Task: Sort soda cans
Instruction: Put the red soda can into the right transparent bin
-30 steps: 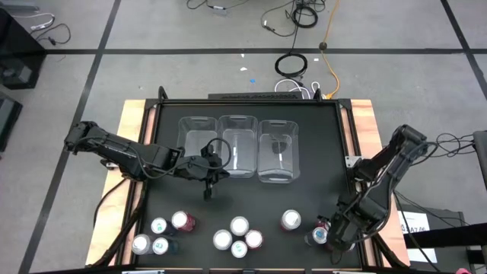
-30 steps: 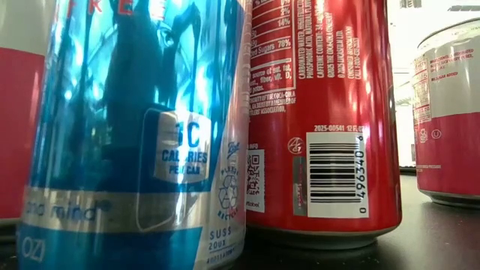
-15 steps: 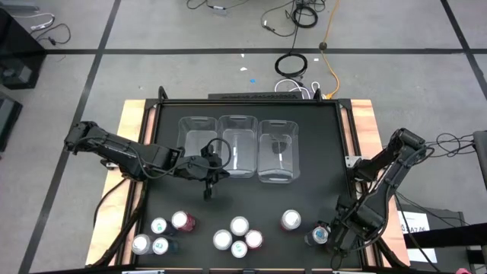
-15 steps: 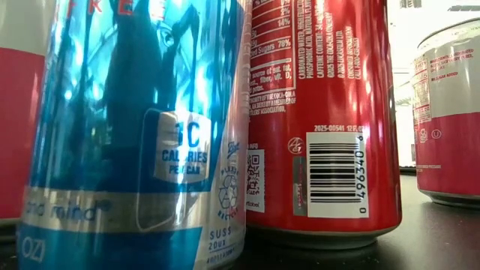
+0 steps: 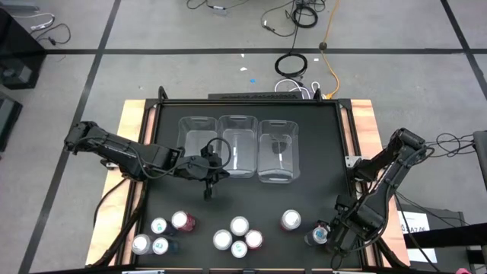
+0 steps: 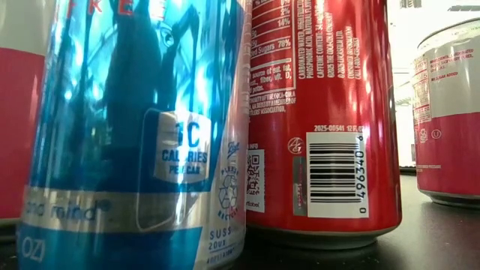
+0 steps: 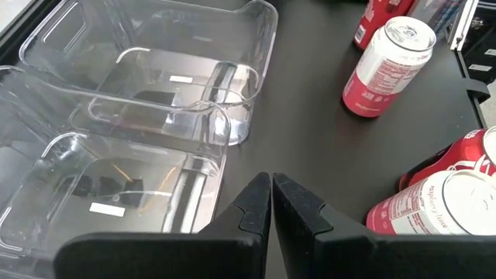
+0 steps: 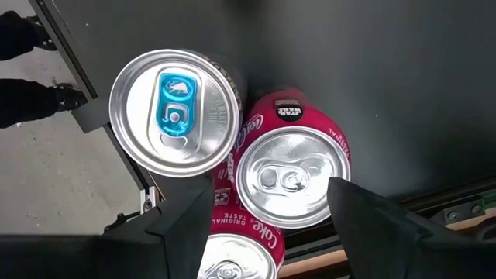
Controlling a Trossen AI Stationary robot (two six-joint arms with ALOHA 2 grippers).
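At about four o'clock on the desk (image 5: pixel 319 152), the right pincer (image 8: pixel 267 217) hangs over a tight group of soda cans near the edge, its fingers spread wide to either side of a red can (image 8: pixel 293 180) seen end-on from above. A can with a blue tab (image 8: pixel 175 112) stands touching that red one, and a third silver top (image 8: pixel 232 260) shows just beside both. The fingers have not closed on anything, so the step in hand looks like the approach to a pick, with sorting barely begun: the three clear bins (image 5: pixel 238 144) toward twelve o'clock appear to hold no cans.

The rest of the cans stand along the six o'clock side: a cluster around seven o'clock (image 5: pixel 160 234), another near six (image 5: pixel 239 234), and one apart at about five (image 5: pixel 290 220).

The left pincer (image 7: pixel 271 198) waits near the middle of the desk, just short of the bins, its fingers pressed together and holding nothing. A pinkish-red can (image 7: pixel 385 66) stands upright ahead of it.

For the next move, the right pincer would need to drop straight down so each finger slips past the red can without catching the blue-tabbed neighbour, which leaves little room. Closing off-centre could tip or shove the touching cans toward the desk's edge.
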